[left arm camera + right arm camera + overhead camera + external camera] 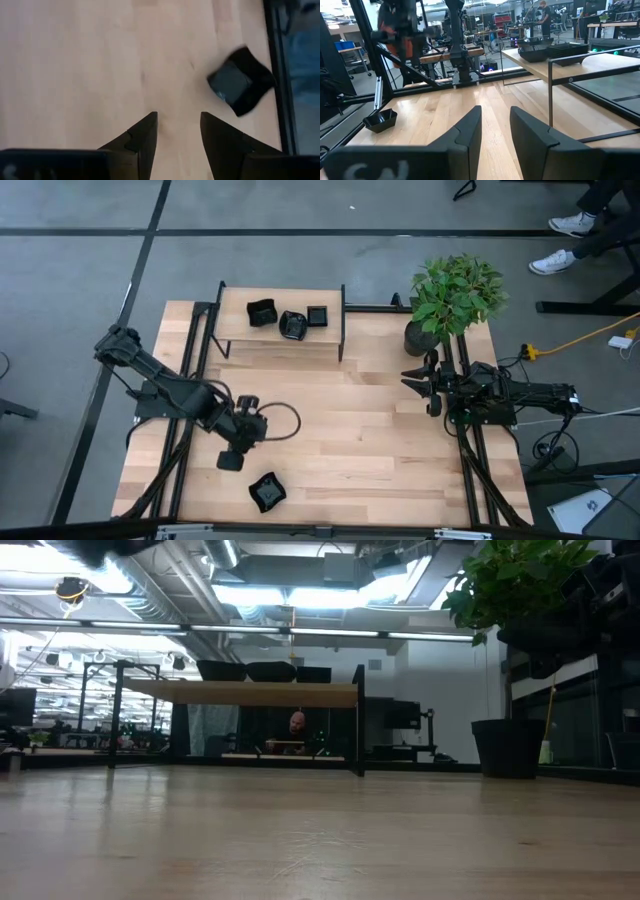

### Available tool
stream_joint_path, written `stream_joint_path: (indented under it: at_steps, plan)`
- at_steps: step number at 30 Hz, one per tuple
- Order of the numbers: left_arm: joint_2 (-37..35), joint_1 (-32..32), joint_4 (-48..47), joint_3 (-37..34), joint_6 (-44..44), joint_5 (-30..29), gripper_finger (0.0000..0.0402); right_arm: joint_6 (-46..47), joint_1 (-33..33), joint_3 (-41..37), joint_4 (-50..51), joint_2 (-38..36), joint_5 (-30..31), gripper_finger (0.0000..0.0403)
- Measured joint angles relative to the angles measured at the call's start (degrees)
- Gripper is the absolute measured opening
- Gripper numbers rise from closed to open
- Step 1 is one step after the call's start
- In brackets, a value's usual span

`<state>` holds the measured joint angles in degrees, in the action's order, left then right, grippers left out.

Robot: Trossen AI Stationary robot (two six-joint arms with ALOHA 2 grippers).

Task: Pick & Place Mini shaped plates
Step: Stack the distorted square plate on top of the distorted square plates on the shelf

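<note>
The wooden counter [340, 430] carries one plate [267, 492] near its front edge. The left gripper [232, 461] hovers released just beside it, holding nothing. The right gripper [418, 379] waits near the plant [455, 295], released too.

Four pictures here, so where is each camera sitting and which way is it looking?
High view: above the table, looking straight down; both arms, shelf, loose black plate.
Low view: at tabletop height, looking level across to the shelf and plant pot; right gripper visible.
Left wrist view: on the left arm, looking down; the open left gripper is empty.
Right wrist view: on the right arm, looking across the table; the open right gripper is empty.
Shared: the high and both wrist views show that loose plate.
</note>
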<state>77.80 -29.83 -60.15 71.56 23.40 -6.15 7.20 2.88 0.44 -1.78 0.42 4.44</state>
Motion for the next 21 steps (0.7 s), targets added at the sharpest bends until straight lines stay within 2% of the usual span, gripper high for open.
stream_joint_path:
  at_steps: [3, 8, 12, 15, 21]
  plan:
    - [0.0, -1.2, 4.6, -4.7, 0.8, 3.2, 0.0143, 0.0, 0.0, 0.0, 0.0, 0.0, 0.0, 0.0103]
    - [0.0, -2.4, 17.5, -12.7, 4.9, 9.2, 0.0143, 0.0, 0.0, 0.0, 0.0, 0.0, 0.0, 0.0103]
    - [0.0, -2.8, 26.1, -17.9, 9.3, 11.4, 0.0143, 0.0, 0.0, 0.0, 0.0, 0.0, 0.0, 0.0103]
    - [0.0, -2.8, 29.3, -20.2, 13.1, 11.5, 0.0143, 0.0, 0.0, 0.0, 0.0, 0.0, 0.0, 0.0103]
    - [0.0, -2.8, 29.9, -21.7, 18.1, 11.4, 0.0143, 0.0, 0.0, 0.0, 0.0, 0.0, 0.0, 0.0103]
